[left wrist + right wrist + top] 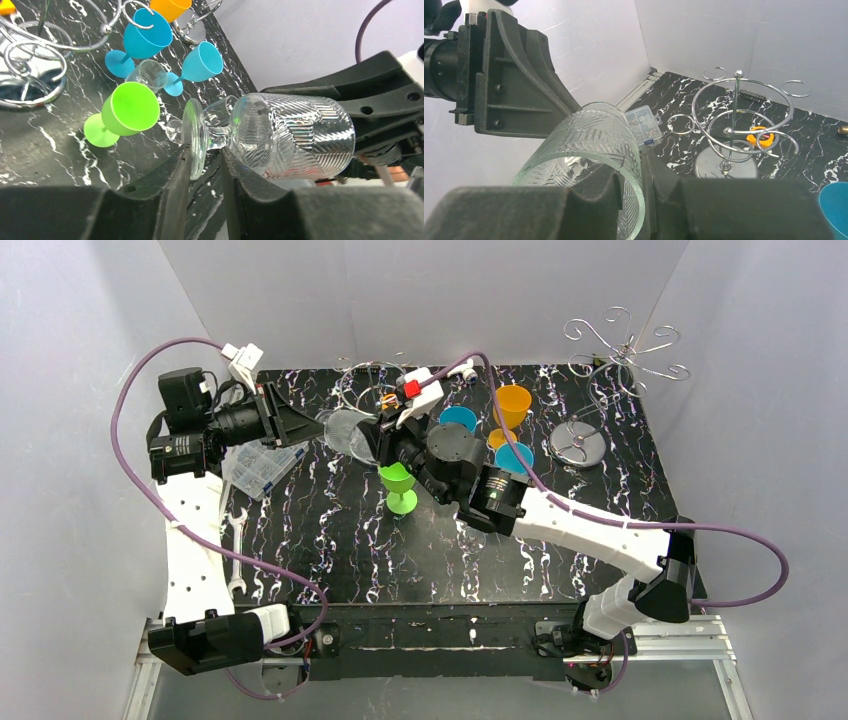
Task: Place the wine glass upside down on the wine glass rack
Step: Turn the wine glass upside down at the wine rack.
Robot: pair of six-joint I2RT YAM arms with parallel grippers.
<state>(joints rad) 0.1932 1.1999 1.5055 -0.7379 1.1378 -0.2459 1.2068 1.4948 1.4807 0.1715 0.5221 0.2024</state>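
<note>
Mid-handover, in the air above the desk (450, 550), well left of the wine glass rack (625, 350). Wine glass (295, 135) on its side, rim wall pinched tight in the right pincer (634, 175). Left pincer (205, 160) narrow, astride the foot; clamped or not, hard to tell from here. Next, probably: firm hold on the foot, release at the rim, bowl turned down, then across to the rack and the foot slid into a scroll arm.

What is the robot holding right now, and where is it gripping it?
The right gripper pinches the clear wine glass by the rim of its bowl. The left gripper straddles the glass's foot; whether it grips yet is unclear.
</note>
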